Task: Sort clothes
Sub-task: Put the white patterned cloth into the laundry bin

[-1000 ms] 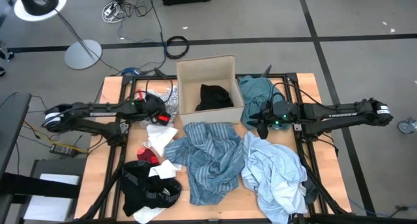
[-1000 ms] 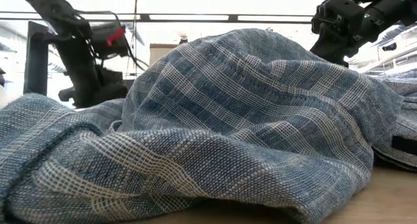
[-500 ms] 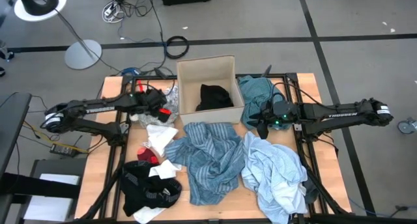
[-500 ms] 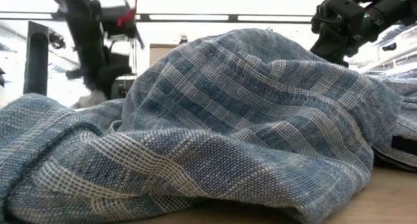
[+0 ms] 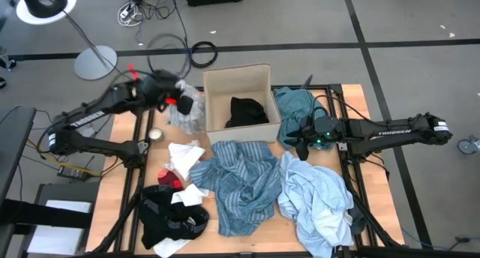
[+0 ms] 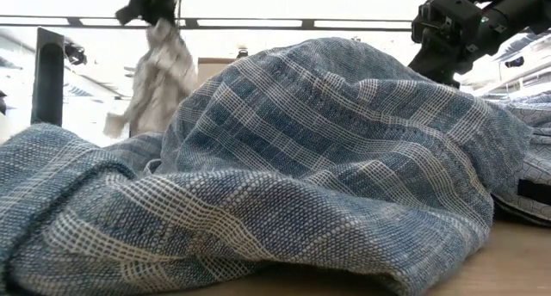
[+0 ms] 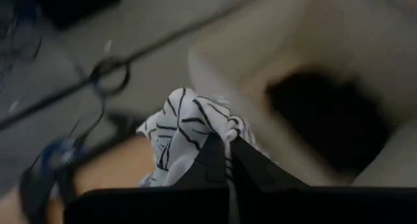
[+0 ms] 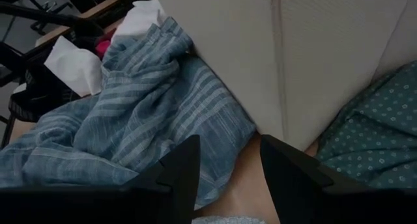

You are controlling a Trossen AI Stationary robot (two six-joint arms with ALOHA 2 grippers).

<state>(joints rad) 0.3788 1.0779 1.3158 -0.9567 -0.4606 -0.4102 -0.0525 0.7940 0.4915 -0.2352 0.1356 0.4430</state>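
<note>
My left gripper (image 5: 175,100) is raised over the table's far left, beside the tan cardboard box (image 5: 219,76), shut on the grey-white patterned piece (image 6: 159,77). A black piece (image 5: 247,112) lies inside the box. My right gripper (image 8: 228,168) hovers open over the table near the box's right corner, nothing between its fingers. The teal top (image 5: 294,106) lies right of the box. The blue striped shirt (image 5: 240,179) and pale blue shirt (image 5: 315,202) lie spread at the near side. Another black piece (image 5: 169,213), a white sock (image 5: 191,194) and a red sock (image 5: 169,179) lie near left. My left gripper pinches a bunched fold at the top of the patterned piece (image 7: 225,134) between its two shut fingers, coming at it slanting down from the left. The cloth hangs slack below the fingers (image 6: 153,5). The striped shirt hides its lower end in the low view.
A white cloth (image 5: 184,154) lies left of the striped shirt, and a small round object (image 5: 156,135) sits on the wood at the left. In the low view the striped shirt (image 6: 327,167) fills the foreground. Cables and a lamp base lie on the floor beyond the far edge.
My left gripper has taken hold of the patterned piece beside the box and risen fast, tipping more toward level. The piece has come up off the table and now hangs from the fingers. My right arm has kept still.
</note>
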